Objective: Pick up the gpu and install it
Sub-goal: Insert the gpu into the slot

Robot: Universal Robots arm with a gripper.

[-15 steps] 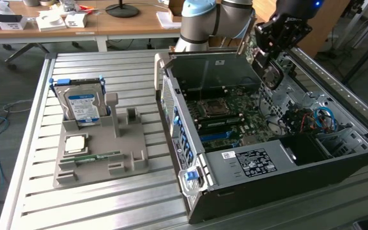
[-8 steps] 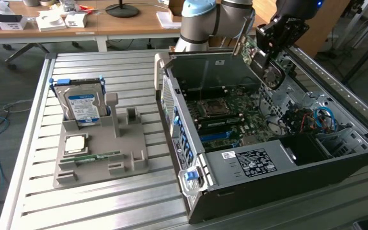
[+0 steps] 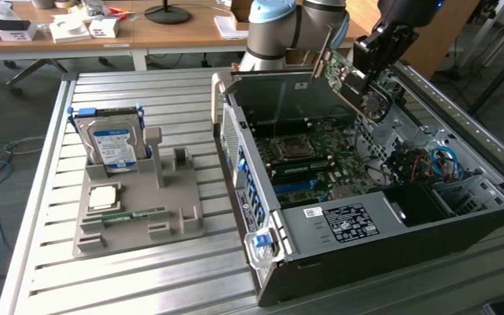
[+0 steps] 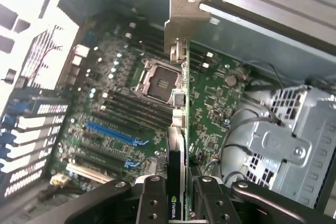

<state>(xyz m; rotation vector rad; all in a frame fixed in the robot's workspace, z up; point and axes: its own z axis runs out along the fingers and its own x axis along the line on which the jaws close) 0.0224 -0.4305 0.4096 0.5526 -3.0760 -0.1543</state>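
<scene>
The arm [image 3: 280, 26] rose in a stack of grey joints with pale blue caps, folded close together, and reached over toward the exterior view's right. From there its black wrist [image 3: 401, 20] sloped downward, so the gripper [image 3: 363, 60] pointed almost straight down. The two dark fingers [image 4: 152, 200] stood partly apart, pressed in from either side on the gpu [image 4: 179, 114]. They gripped the thin card edge-on, and it hung out beyond the fingertips.

Inspected: gpu [image 4: 178, 103] shows green circuit board, dull bare-metal bracket [image 4: 186, 17]; table [image 3: 147, 269] ribbed brushed metal; holder [image 3: 182, 216] matt grey plastic.
</scene>
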